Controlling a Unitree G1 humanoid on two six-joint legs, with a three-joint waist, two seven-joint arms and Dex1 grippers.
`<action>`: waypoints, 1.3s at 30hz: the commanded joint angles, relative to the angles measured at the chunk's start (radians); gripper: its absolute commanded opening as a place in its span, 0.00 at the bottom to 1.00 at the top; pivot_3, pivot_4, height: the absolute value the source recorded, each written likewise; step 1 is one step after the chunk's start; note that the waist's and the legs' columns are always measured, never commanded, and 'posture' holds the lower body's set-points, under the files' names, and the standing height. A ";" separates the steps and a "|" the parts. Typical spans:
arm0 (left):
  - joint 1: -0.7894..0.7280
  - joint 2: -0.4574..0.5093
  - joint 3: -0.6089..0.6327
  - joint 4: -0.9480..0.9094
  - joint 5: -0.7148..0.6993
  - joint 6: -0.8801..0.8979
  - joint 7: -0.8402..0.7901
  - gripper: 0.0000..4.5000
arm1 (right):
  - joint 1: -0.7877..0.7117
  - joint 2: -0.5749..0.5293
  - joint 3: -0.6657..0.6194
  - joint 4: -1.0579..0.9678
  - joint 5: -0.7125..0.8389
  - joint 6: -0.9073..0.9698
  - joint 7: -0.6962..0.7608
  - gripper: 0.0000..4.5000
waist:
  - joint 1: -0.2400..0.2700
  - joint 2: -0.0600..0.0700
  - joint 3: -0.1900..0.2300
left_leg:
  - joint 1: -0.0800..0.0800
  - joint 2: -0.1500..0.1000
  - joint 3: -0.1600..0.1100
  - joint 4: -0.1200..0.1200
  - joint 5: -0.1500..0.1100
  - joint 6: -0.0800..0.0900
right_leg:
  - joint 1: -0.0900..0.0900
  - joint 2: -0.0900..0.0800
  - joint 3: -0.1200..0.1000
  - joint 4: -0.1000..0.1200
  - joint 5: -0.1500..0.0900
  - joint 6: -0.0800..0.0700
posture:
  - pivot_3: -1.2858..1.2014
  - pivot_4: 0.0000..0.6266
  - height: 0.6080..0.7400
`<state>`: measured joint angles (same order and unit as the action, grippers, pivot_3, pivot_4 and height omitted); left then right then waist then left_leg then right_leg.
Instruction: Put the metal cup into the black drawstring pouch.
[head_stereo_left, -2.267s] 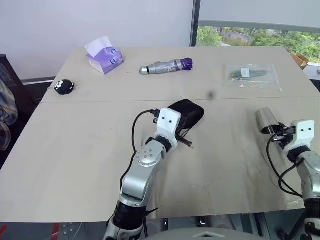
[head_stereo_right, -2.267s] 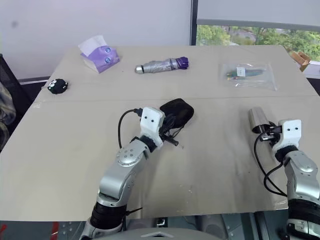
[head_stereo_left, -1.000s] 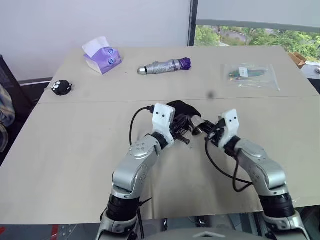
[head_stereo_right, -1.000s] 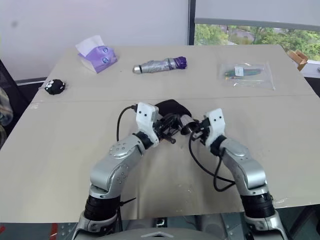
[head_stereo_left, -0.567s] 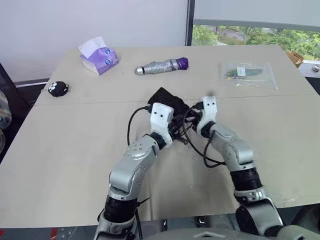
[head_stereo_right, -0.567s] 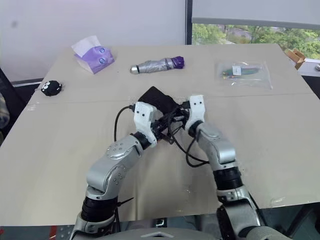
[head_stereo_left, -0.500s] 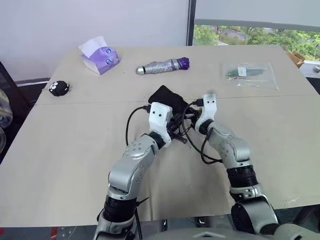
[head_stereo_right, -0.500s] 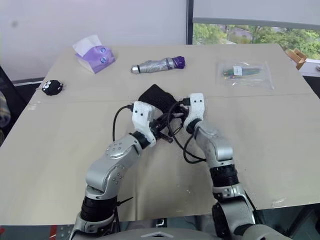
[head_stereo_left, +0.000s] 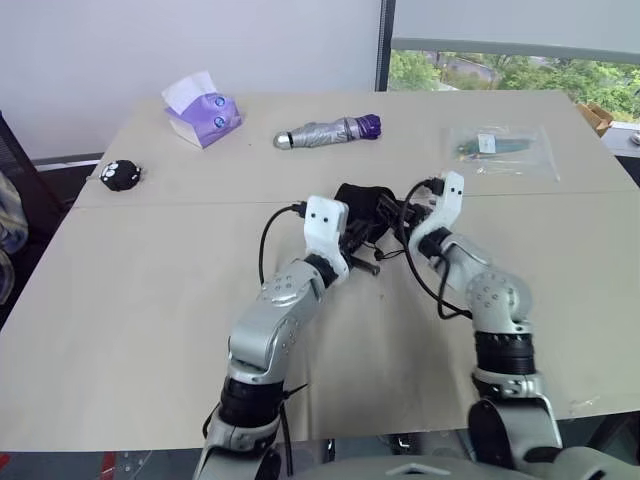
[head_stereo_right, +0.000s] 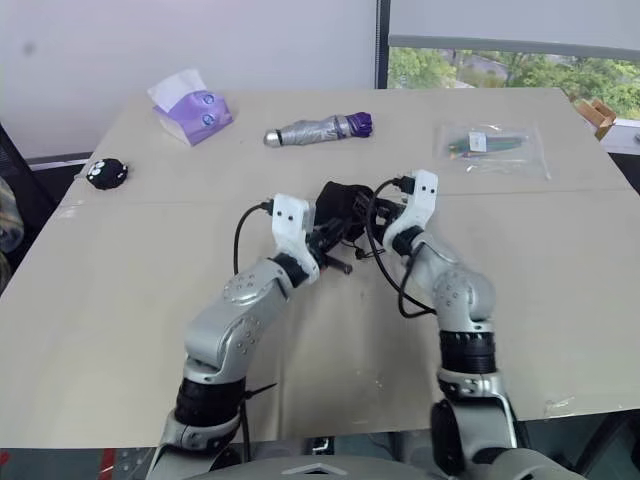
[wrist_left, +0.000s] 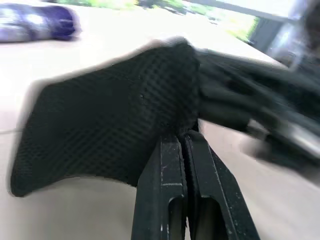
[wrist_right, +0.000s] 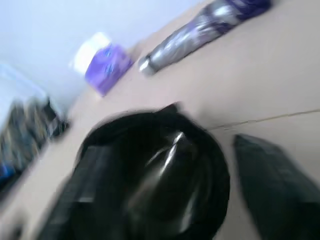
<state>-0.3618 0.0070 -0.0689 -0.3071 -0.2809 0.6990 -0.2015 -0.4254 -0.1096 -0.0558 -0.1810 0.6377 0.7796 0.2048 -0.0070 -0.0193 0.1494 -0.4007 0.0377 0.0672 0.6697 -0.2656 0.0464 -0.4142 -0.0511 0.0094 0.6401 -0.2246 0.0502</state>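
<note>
Our left gripper (wrist_left: 182, 137) has its fingers pressed together on the edge of the black drawstring pouch (head_stereo_left: 362, 206), holding it up off the table (head_stereo_left: 150, 300) straight ahead of its tips. The metal cup (wrist_right: 167, 165) sits inside the pouch's round mouth, directly in front of our right gripper (head_stereo_left: 404, 213), a silver glint in the dark cloth. The right gripper's fingers (wrist_right: 275, 180) stand apart on either side of that mouth, not gripping the cup. Both our forearms reach forward and angle in toward each other, wrists raised, the grippers meeting at the pouch over the table's middle. Beyond them lies a folded umbrella (head_stereo_left: 328, 131).
</note>
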 joint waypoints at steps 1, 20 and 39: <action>-0.063 -0.037 0.053 0.039 -0.031 -0.025 0.030 0.00 | 0.080 -0.198 0.038 -0.140 -0.033 -0.102 0.265 0.77 | -0.002 0.000 0.000 | -0.001 -0.001 0.001 0.000 0.000 0.000 | 0.000 -0.001 0.001 -0.002 0.000 0.000 | 0.52 0.24 1.00; -0.155 -0.146 0.114 0.103 -0.134 -0.007 0.086 0.00 | -0.016 -0.089 0.329 0.252 -0.450 -0.329 0.274 0.77 | -0.001 -0.003 0.002 | 0.000 0.000 0.000 0.001 0.000 0.000 | 0.000 0.003 0.003 0.000 0.000 0.000 | 0.52 0.24 1.00; -0.096 -0.130 0.090 0.084 -0.101 -0.091 0.102 0.00 | -0.054 -0.251 0.087 0.050 -0.514 -0.334 0.182 0.01 | -0.006 -0.003 0.002 | 0.000 0.000 0.001 0.000 0.000 0.000 | 0.000 0.001 0.003 -0.001 0.000 0.000 | 0.52 0.24 1.00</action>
<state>-0.4618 -0.1248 0.0376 -0.1841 -0.3754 0.6512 -0.0641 -0.4309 -0.3371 0.0867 -0.0616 0.1318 0.4535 0.3868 -0.0134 -0.0223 0.1518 -0.4005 0.0374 0.0688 0.6700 -0.2654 0.0461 -0.4145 -0.0497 0.0133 0.6394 -0.2244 0.0505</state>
